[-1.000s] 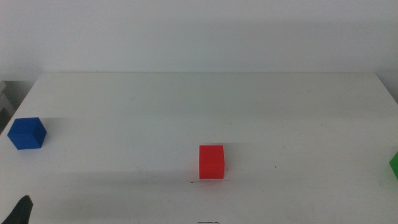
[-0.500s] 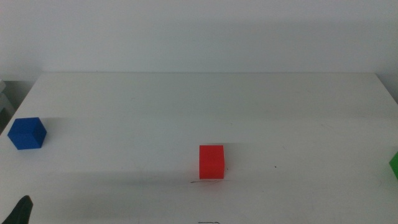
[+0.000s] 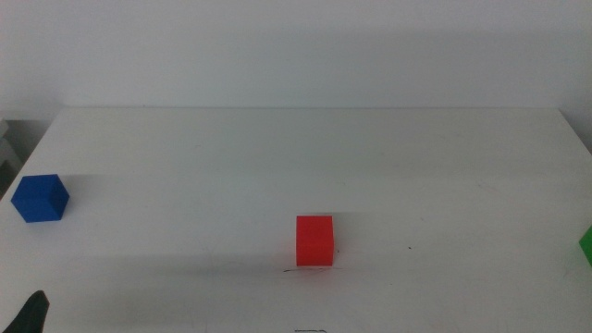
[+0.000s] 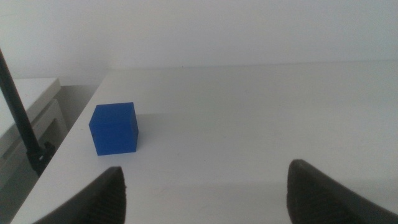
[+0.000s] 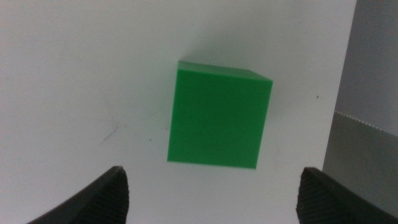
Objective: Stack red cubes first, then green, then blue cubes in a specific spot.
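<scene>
Three small cubes are spread across a plain white table (image 3: 305, 157). One red cube (image 3: 314, 240) is seen in the middle view, standing near the front centre on a short thin dark scribble (image 3: 291, 271), so the first layer appears to be in place. One green cube (image 5: 219, 118) is next in order. In the middle view only a sliver of it (image 3: 586, 244) is shown at the far right edge of the table, well apart from the red cube.

In the right wrist view, the right gripper (image 5: 214, 190) is held directly above the green cube. Its two dark jaws are spread wide, wider than the cube, with nothing held between them. The cube is seen lying between the lines of the two jaws and ahead of their tips, slightly turned, so a straight descent is judged likely to bracket it. Just beside the cube, the table edge is seen.

One blue cube (image 4: 114, 128) is set at the far left, near the table's left edge. The left gripper (image 4: 205, 186) waits near it, jaws wide and empty; a dark tip of it (image 3: 32, 313) is shown at the bottom left corner of the middle view.

No obstacle is seen between the green cube and the red one.
</scene>
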Tool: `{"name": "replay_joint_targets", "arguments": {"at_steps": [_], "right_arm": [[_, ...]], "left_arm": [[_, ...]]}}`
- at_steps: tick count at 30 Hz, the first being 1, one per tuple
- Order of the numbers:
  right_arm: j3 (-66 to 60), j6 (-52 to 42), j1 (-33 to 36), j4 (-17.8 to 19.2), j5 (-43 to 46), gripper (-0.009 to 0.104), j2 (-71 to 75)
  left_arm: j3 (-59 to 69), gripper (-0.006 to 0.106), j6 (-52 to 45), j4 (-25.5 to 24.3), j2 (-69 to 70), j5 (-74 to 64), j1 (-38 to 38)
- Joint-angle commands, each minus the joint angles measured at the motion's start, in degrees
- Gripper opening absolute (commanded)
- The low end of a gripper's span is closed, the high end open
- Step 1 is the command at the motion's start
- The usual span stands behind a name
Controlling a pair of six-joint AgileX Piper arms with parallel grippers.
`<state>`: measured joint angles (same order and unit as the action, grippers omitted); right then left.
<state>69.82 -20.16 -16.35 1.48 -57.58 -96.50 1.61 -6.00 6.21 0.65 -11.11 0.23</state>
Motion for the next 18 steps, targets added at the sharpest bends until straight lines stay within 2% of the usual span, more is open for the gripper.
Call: {"name": "replay_joint_targets", "arguments": {"at_steps": [1,18], "right_arm": [[1.27,-0.63,-0.51,1.21,2.31,0.087,1.62],[1.27,0.04,-0.58,0.45,6.92,0.087,-4.65]], "left_arm": [[-0.04,0.086,0.33,0.40,1.45,4.96,-0.45],[-0.04,0.086,0.33,0.40,1.45,4.96,-0.45]]}}
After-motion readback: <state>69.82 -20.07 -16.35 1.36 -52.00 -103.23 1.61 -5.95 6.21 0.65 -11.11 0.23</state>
